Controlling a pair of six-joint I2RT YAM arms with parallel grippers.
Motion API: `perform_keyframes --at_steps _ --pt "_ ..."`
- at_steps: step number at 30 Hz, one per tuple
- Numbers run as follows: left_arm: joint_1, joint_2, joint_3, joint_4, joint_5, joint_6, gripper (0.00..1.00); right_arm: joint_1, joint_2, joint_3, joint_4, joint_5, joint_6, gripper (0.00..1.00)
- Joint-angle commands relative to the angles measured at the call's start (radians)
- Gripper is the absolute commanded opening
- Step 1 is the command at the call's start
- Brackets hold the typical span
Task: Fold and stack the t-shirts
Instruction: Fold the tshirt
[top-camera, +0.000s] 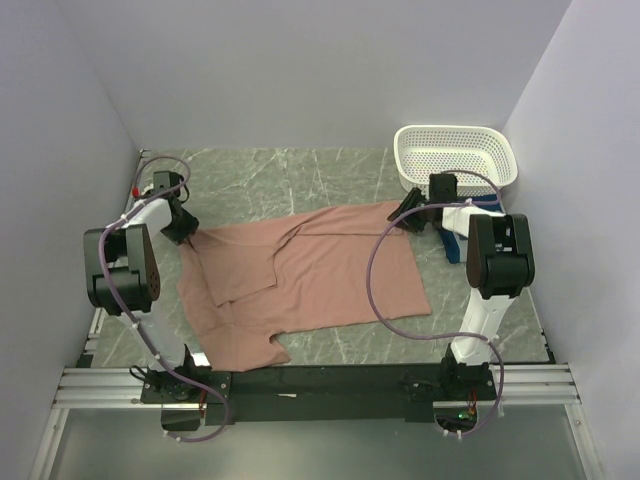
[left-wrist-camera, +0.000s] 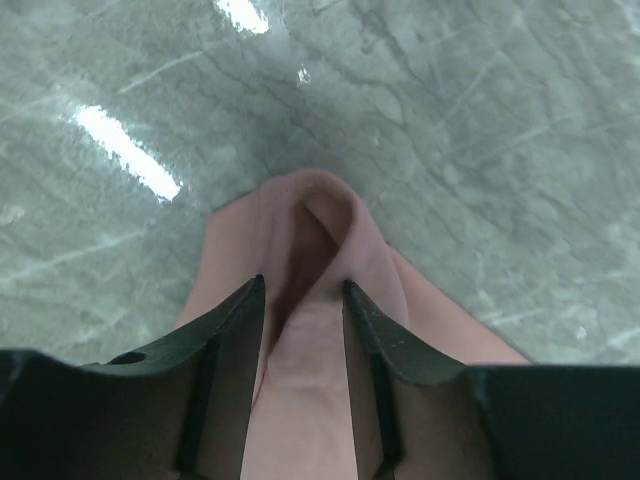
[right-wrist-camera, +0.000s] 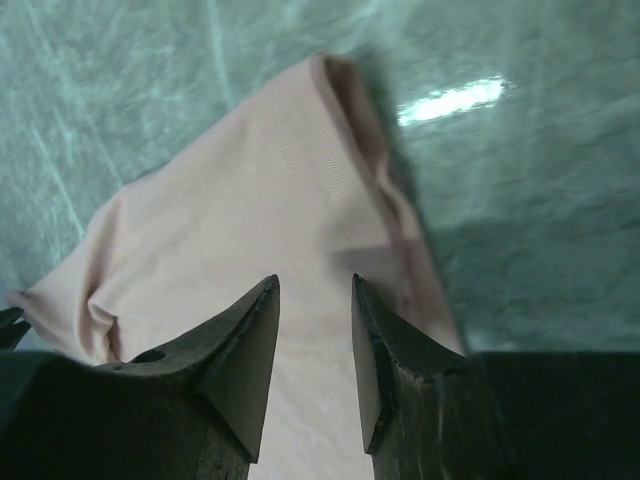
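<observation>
The dusty-pink t-shirt (top-camera: 320, 275) lies spread on the marble table, plain side up, with its left part folded inward. My left gripper (top-camera: 185, 232) is at the shirt's far-left corner. In the left wrist view its jaws (left-wrist-camera: 303, 290) stand apart, astride a raised fold of pink cloth (left-wrist-camera: 320, 220). My right gripper (top-camera: 405, 215) is at the far-right corner, its jaws (right-wrist-camera: 315, 285) apart just above flat pink cloth (right-wrist-camera: 250, 180). Neither grips the cloth. A strip of the blue t-shirt (top-camera: 452, 243) shows beside the right arm, mostly hidden.
A white perforated basket (top-camera: 456, 155) stands at the back right, just behind the right gripper. Walls close in the table on the left, back and right. Bare marble (top-camera: 260, 175) lies beyond the shirt.
</observation>
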Motion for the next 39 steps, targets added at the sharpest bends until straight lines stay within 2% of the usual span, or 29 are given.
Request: perform_keyframes --at_steps 1,7,14,17,31,39 --pt "0.017 0.020 0.054 0.032 0.027 0.033 0.42 -0.012 0.022 0.019 0.039 -0.010 0.007 0.42" --pt "0.031 0.071 0.059 0.030 0.027 0.042 0.35 -0.014 0.044 0.060 -0.002 -0.001 0.018 0.41" --pt "0.077 0.135 0.128 -0.008 0.003 0.042 0.21 -0.014 0.036 0.053 -0.027 0.019 0.004 0.41" --pt "0.082 0.154 0.151 -0.022 -0.012 0.051 0.18 -0.014 0.024 0.050 -0.041 0.037 -0.004 0.41" --pt "0.085 0.177 0.174 -0.030 0.015 0.065 0.18 -0.015 -0.093 -0.003 -0.139 0.188 -0.077 0.41" --pt "0.083 0.152 0.174 -0.026 0.035 0.070 0.21 -0.014 -0.104 -0.012 -0.167 0.160 -0.102 0.40"
